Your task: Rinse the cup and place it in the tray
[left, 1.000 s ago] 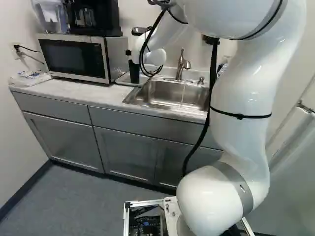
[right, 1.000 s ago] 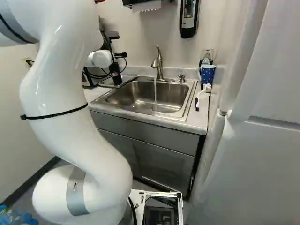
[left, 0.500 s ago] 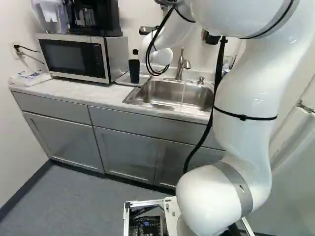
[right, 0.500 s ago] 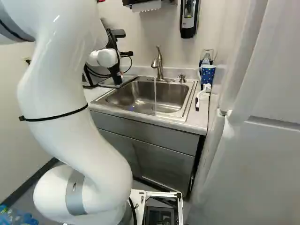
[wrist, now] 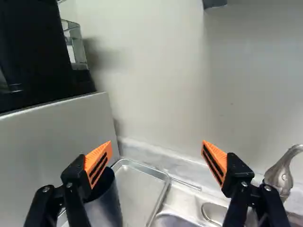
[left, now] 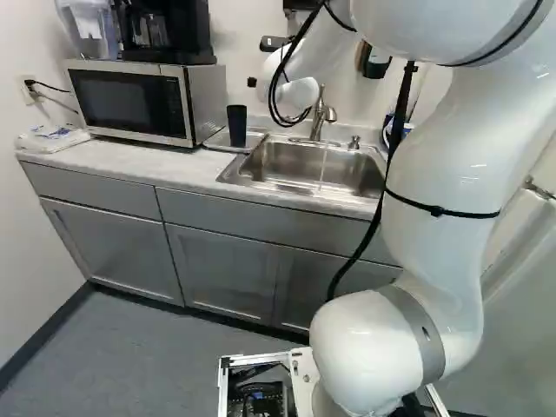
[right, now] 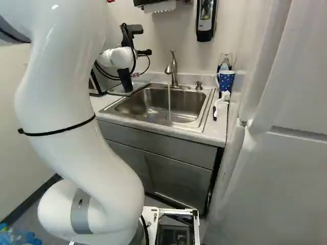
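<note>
Where the cup (wrist: 105, 208) is stood: upright on the tray, close by the microwave, its dark, smooth wall rounded and faintly glossed, its mouth turned up.
Tray (wrist: 139, 189): made of thin, shiny metal, flat-bottomed, with a raised rim and a rounded corner; laid between microwave and sink.
Gripper (right: 144, 52): its jaws are spread wide, with nothing pinched between them. In the wrist view the cup's mouth is partly covered by one finger; whether it is touched cannot be told.
Pads (wrist: 98, 163): orange wedges, finely ribbed and cut by dark slots.
Microwave (left: 130, 104): boxy, with plain metallic sides and a dark, glossy door; a black coffee maker (left: 165, 30) is carried on top.
Sink (right: 163, 102): a rounded rectangular basin of stainless steel, set into the pale, faintly mottled counter (left: 122, 161).
Faucet (right: 173, 71): curved, in brushed metal; a thin stream of water (right: 169, 97) is let down into the basin.
Mug (right: 225, 81): blue with pale spots, placed beyond the sink, near a white-and-dark brush (right: 220, 104).
</note>
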{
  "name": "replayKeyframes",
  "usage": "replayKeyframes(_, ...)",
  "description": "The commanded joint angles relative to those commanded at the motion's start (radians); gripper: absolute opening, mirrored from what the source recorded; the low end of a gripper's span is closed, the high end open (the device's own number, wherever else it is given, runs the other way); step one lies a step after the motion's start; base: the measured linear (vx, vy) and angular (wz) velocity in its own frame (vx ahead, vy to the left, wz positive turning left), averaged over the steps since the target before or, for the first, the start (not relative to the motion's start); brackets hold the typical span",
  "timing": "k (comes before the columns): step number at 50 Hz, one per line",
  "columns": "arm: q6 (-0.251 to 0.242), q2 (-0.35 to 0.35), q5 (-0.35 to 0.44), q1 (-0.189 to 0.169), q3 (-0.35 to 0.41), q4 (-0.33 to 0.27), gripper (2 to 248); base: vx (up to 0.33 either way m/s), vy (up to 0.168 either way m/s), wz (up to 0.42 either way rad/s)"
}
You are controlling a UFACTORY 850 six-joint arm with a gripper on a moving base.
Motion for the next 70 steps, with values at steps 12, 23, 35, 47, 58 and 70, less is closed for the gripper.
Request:
replayKeyframes(12, 0.0, -0.017, 0.0, -0.031, -0.043, 0.0, 247, 0.0, 0.0, 0.0)
replayKeyframes(23, 0.0, -0.038, 0.0, -0.059, -0.09, 0.0, 247, 0.0, 0.0, 0.0)
replayKeyframes(35, 0.0, -0.048, -0.013, -0.088, -0.126, 0.0, 247, 0.0, 0.0, 0.0)
replayKeyframes(47, 0.0, -0.043, -0.036, -0.114, -0.144, 0.0, 247, 0.0, 0.0, 0.0)
replayKeyframes(58, 0.0, -0.04, -0.061, -0.134, -0.158, 0.0, 247, 0.0, 0.0, 0.0)
replayKeyframes(70, 0.0, -0.041, -0.087, -0.156, -0.159, 0.0, 247, 0.0, 0.0, 0.0)
